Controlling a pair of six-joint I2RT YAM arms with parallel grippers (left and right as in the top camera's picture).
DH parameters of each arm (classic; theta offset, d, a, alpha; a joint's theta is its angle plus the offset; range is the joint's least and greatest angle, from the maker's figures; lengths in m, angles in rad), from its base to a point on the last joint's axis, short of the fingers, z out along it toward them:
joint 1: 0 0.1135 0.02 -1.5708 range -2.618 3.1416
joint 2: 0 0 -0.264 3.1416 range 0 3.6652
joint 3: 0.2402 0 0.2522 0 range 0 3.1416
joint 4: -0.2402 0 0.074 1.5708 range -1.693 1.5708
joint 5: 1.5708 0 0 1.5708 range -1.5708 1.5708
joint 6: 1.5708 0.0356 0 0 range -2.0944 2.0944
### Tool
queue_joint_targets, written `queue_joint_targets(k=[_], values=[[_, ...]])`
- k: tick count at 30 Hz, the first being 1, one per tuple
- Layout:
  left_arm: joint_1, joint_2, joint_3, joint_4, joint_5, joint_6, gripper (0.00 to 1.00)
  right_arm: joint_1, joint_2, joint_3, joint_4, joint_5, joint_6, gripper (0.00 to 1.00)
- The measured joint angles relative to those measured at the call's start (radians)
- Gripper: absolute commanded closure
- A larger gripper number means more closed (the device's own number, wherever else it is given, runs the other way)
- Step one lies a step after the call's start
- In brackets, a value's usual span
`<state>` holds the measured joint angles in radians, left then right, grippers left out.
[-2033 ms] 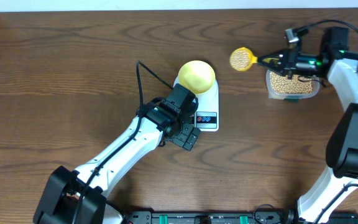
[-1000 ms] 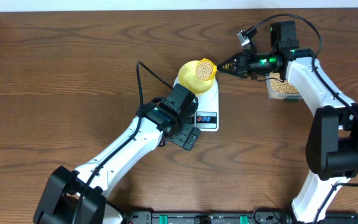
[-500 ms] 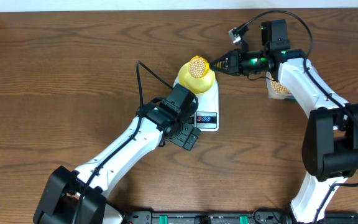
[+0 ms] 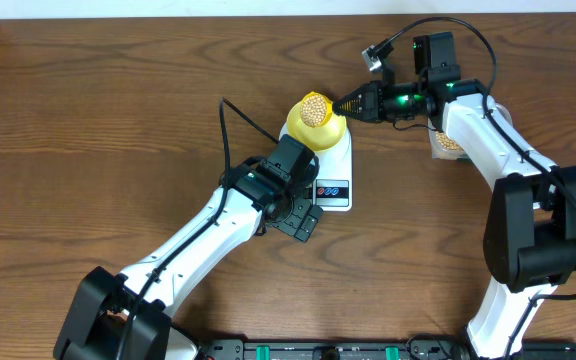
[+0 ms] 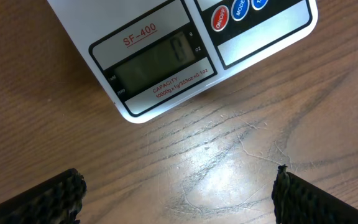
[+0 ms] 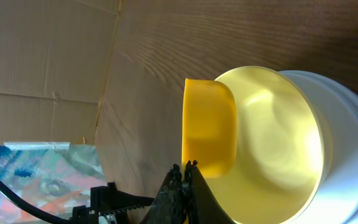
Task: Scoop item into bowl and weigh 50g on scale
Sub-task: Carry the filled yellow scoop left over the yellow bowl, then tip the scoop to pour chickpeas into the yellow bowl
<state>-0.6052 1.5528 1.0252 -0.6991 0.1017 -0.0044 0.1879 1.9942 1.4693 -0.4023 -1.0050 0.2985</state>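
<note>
The white scale point(image 4: 334, 172) stands mid-table with the pale yellow bowl point(image 4: 318, 130) on it. Over the bowl hangs a yellow scoop point(image 4: 315, 108), heaped with tan beans point(image 4: 314, 106). My right gripper point(image 4: 353, 104) is shut on the scoop's handle just right of the bowl. In the right wrist view the scoop head point(image 6: 209, 127) sits against the bowl point(image 6: 278, 149), beyond the shut right gripper point(image 6: 184, 169). My left gripper point(image 4: 303, 222) hovers open above the table in front of the scale. Its display point(image 5: 157, 62) faces the empty left gripper point(image 5: 179, 199).
A clear tub of beans point(image 4: 450, 142) stands right of the scale, mostly under my right arm. Cardboard point(image 6: 42, 56) lines the table's left edge. A black cable point(image 4: 230, 130) runs left of the bowl.
My right arm has carried the loaded scoop leftward from the tub to above the bowl. The left arm has stayed still.
</note>
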Motion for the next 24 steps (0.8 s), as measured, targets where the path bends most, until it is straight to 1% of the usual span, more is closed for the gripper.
queue_joint_targets(k=[6,13,24], values=[[0.0,0.0,0.0,0.0,0.0,0.0,0.02,0.0,-0.008,0.0,-0.001,0.004,-0.028,0.99],[0.0,0.0,0.0,0.0,0.0,0.0,0.02,0.0,-0.084,0.0,0.0,0.047,-0.055,0.99],[0.0,0.0,0.0,0.0,0.0,0.0,0.02,0.003,-0.107,0.0,0.0,0.103,-0.179,0.99]])
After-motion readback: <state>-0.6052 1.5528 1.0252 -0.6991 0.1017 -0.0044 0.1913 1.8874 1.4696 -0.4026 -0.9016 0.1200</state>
